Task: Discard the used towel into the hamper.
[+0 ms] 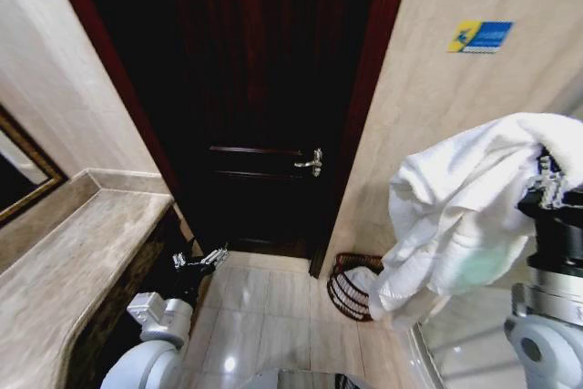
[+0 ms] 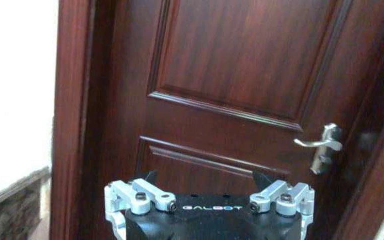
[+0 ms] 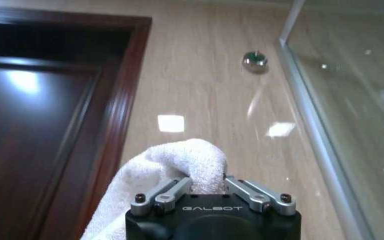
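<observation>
In a tiled bathroom, the right gripper (image 1: 547, 179) is raised high at the right side of the head view, its jaws closed on a white towel (image 1: 455, 216). The towel hangs in loose folds from the fingers, draping down and toward the middle of the scene. In the right wrist view the towel (image 3: 185, 165) bunches up between the two silver fingers (image 3: 162, 192), pinched at its top fold, with the beige wall (image 3: 205, 90) and a small round metal fitting (image 3: 254, 60) beyond it, and a glass shower panel (image 3: 352, 100) to one side.

The hamper (image 1: 349, 286) stands on the floor (image 1: 264, 316) at the foot of the wall, just beside the dark door frame (image 1: 364, 107); the towel's lowest folds hang in front of its right side in the head view, well above floor level.

The left gripper (image 1: 201, 260) rests low beside the stone counter (image 1: 73, 261), near the counter's front edge, pointing at the door (image 1: 255, 88). Its jaws stand wide apart and hold nothing; the left wrist view shows both fingers (image 2: 142, 195) spread, with the door's panels (image 2: 245, 75) and lever handle (image 2: 322, 145) ahead.

A blue and yellow sign (image 1: 480, 36) is fixed high on the wall right of the door.
</observation>
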Controlling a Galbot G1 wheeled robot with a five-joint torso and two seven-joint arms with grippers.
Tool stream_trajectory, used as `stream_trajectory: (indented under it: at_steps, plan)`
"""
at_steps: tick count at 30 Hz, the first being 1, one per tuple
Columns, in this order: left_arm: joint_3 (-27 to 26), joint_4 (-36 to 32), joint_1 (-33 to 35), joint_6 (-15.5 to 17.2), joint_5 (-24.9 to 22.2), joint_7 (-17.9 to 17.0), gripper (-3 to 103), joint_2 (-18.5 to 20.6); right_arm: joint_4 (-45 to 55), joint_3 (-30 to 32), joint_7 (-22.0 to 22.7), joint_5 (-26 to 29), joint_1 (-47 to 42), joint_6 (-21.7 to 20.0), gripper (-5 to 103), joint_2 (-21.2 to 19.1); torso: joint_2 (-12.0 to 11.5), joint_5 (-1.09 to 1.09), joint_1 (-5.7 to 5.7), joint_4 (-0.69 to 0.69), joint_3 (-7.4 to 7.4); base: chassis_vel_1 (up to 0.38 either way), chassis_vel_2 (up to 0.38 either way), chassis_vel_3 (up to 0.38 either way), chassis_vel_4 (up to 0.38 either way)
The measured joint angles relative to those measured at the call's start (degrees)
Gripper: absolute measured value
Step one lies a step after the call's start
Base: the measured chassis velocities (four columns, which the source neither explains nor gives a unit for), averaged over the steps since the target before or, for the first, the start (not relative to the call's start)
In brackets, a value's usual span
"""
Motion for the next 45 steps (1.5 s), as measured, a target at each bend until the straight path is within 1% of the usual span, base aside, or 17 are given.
stream_trajectory:
  at_steps: [1, 3, 4, 6, 7, 8, 9, 10, 12, 15, 19, 23, 26, 31, 38, 45]
  plan:
    - [0.0, 0.0, 0.0, 0.0, 0.0, 0.0, 97, 0.0, 0.0, 0.0, 0.3, -0.1, 0.0, 0.0, 7, 0.0, 0.0, -0.03, 0.01, 0.01, 0.00, -0.171, 0.229, 0.098, -0.044]
    - [0.0, 0.0, 0.0, 0.0, 0.0, 0.0, 97, 0.0, 0.0, 0.1, 0.4, -0.1, -0.1, -0.1, 7, 0.1, 0.0, 0.00, 0.00, 0.00, 0.00, -0.112, 0.135, 0.098, -0.002]
    - [0.0, 0.0, 0.0, 0.0, 0.0, 0.0, 97, 0.0, 0.0, 0.6, 0.6, -0.1, -0.4, -0.5, 7, 0.3, 0.0, -0.06, -0.01, -0.04, -0.01, -0.112, 0.065, 0.016, -0.002]
    - [0.0, 0.0, 0.0, 0.0, 0.0, 0.0, 97, 0.0, 0.0, 1.5, 0.9, 0.1, -1.1, -1.7, 7, 0.6, 0.0, -0.01, -0.07, -0.05, -0.03, -0.018, 0.051, -0.076, -0.006]
    - [0.0, 0.0, 0.0, 0.0, 0.0, 0.0, 97, 0.0, 0.0, 1.5, 0.9, 0.1, -1.1, -1.7, 7, 0.6, 0.0, -0.01, -0.07, -0.05, -0.03, 0.022, 0.036, -0.076, 0.002]
    - [0.0, 0.0, 0.0, 0.0, 0.0, 0.0, 97, 0.0, 0.0, 1.8, 1.1, 0.3, -1.3, -2.1, 7, 0.6, 0.0, -0.05, -0.12, -0.09, -0.05, 0.040, -0.017, -0.096, 0.002]
    - [0.0, 0.0, 0.0, 0.0, 0.0, 0.0, 97, 0.0, 0.0, 1.8, 1.1, 0.4, -1.2, -2.1, 7, 0.6, 0.0, -0.07, -0.15, -0.06, -0.06, 0.040, -0.017, -0.075, -0.001]
    - [0.0, 0.0, 0.0, 0.0, 0.0, 0.0, 97, 0.0, 0.0, 1.8, 1.1, 0.4, -1.2, -2.1, 7, 0.6, 0.0, -0.07, -0.15, -0.06, -0.06, 0.040, -0.017, -0.075, -0.001]
    - [0.0, 0.0, 0.0, 0.0, 0.0, 0.0, 97, 0.0, 0.0, 1.6, 0.8, 0.3, -0.8, -1.5, 7, 0.4, 0.0, -0.03, -0.17, -0.01, -0.07, 0.105, -0.026, -0.061, 0.068]
    - [0.0, 0.0, 0.0, 0.0, 0.0, 0.0, 97, 0.0, -0.5, 1.5, 0.4, 0.8, -0.2, -1.0, 7, 0.1, 0.0, -0.06, -0.18, -0.02, -0.08, 0.022, -0.010, -0.007, 0.018]
    - [0.0, 0.0, 0.0, 0.0, 0.0, 0.0, 97, 0.0, -2.2, 1.1, -0.1, 1.3, 0.5, -0.7, 7, -0.2, 0.0, -0.01, -0.11, -0.03, -0.05, 0.000, 0.000, 0.000, 0.000]
    - [0.0, 0.0, 0.0, 0.0, 0.0, 0.0, 97, 0.0, -3.2, 0.7, -0.5, 1.5, 0.8, -0.6, 7, -0.3, 0.0, -0.04, -0.09, -0.03, -0.05, 0.000, 0.000, 0.000, 0.000]
    - [0.0, 0.0, 0.0, 0.0, 0.0, 0.0, 97, 0.0, -6.5, -0.2, -1.5, 1.5, 1.6, 0.8, 7, -0.9, 0.0, -0.03, -0.10, -0.03, -0.06, 0.000, 0.000, 0.000, 0.000]
    - [0.0, 0.0, 0.0, 0.0, 0.0, 0.0, 97, 0.0, -9.4, -0.5, -1.9, 1.8, 2.8, 1.1, 7, -2.0, 0.0, -0.03, -0.11, -0.03, -0.06, 0.000, 0.000, 0.000, 0.000]
    - [0.0, 0.0, 0.0, 0.0, 0.0, 0.0, 97, 0.0, -12.2, -1.7, -1.9, 1.8, 3.6, 1.4, 7, -1.9, -0.1, -0.03, -0.11, -0.03, -0.06, 0.000, 0.000, 0.000, 0.000]
    - [0.0, 0.0, 0.0, 0.0, 0.0, 0.0, 97, 0.0, -17.7, -2.6, -2.6, 0.9, 5.1, 3.2, 7, -2.6, -0.1, -0.03, -0.11, -0.03, -0.07, 0.000, 0.000, 0.000, 0.000]
